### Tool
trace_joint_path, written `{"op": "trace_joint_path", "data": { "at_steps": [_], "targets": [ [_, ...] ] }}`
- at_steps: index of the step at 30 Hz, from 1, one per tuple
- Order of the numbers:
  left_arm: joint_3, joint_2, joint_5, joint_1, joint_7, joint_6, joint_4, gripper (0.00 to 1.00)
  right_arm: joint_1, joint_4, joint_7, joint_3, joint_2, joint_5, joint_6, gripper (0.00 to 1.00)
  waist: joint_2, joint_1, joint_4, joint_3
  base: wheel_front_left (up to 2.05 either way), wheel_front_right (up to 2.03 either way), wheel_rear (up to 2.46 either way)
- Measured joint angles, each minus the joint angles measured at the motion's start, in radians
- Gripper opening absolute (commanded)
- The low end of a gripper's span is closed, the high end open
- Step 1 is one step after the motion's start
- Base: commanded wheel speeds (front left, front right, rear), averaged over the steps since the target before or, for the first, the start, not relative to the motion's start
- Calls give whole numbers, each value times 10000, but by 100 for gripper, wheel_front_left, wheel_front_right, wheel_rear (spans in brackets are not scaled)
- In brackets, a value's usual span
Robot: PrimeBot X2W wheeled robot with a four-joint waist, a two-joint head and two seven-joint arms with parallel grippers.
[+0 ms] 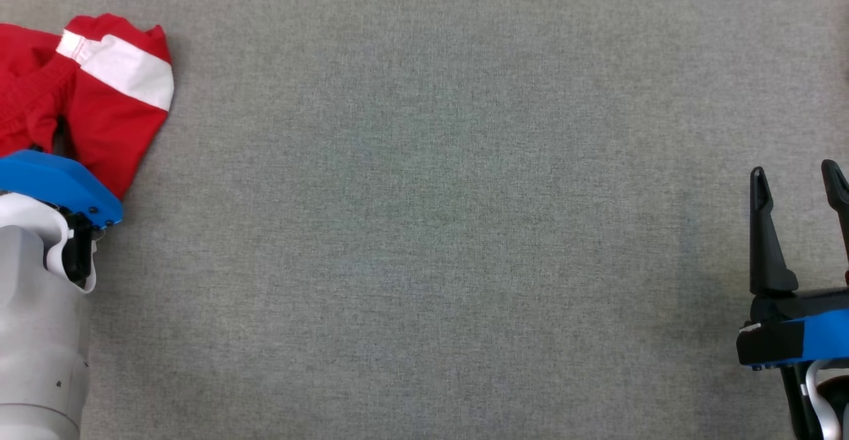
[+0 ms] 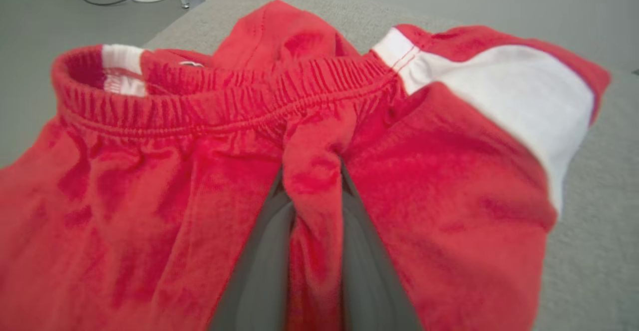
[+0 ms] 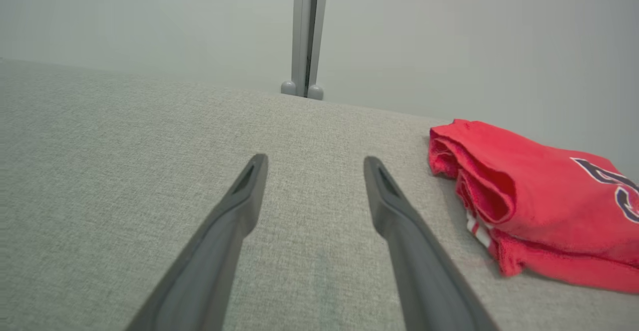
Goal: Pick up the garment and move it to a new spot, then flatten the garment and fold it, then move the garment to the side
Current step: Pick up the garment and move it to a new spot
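1. The left claw (image 2: 312, 171) is clenched on a fold of the garment (image 2: 449, 171). In the left wrist view, the red cloth is pinched between its two dark fingers (image 2: 259, 271), just under the elastic waistband.
2. The garment is red with a white band (image 2: 499, 86) on one side. It lies bunched around the left claw.
3. In the head view the garment (image 1: 99, 108) is at the far left of the grey table (image 1: 424, 227), and part of it is under the blue wrist (image 1: 53, 184) of the left arm.
4. The right claw (image 1: 794, 169) is released, with its fingers spread apart and nothing between them. It is at the right edge of the table, well apart from the garment.
5. In the right wrist view, a folded red cloth (image 3: 539, 196) with dark letters lies on the table to the right of the right claw (image 3: 314, 160), not touching it.
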State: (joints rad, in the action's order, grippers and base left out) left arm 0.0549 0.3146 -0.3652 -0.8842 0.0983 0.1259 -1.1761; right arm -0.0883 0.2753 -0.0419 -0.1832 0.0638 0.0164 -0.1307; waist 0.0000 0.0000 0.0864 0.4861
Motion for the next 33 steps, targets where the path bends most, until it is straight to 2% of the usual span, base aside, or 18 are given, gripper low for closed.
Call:
{"op": "trace_joint_path", "data": {
  "at_steps": [6, 13, 22, 29, 33],
  "targets": [
    [-184, 378, 194, -300, 1350, 0, 385, 0, 12, -566, 326, 71, -50, -209, 0, 100, 0, 0, -44, -683, 0, 0, 0],
    [-709, 502, 673, -753, 1618, 0, 2048, 0, 117, -1452, 807, 286, -117, -571, 0, 100, 0, -1, -369, -1629, 0, 0, 0],
    [-1941, -190, 757, -825, 1624, 2, 5434, 0, 317, -2452, 1434, 616, -125, -1315, 0, 100, 0, -1, -1423, -2408, 0, 0, 0],
    [-2930, -825, 702, -373, 966, 36, 7070, 0, 314, -3012, 1893, 940, -127, -1871, 0, 100, 0, -2, -2521, -2574, 0, 0, 0],
    [-3394, -1271, 621, 259, 713, 38, 7522, 0, 300, -3298, 2115, 1078, -128, -1971, 0, 100, 0, -2, -2960, -2645, 0, 0, 0]
  ]
}}
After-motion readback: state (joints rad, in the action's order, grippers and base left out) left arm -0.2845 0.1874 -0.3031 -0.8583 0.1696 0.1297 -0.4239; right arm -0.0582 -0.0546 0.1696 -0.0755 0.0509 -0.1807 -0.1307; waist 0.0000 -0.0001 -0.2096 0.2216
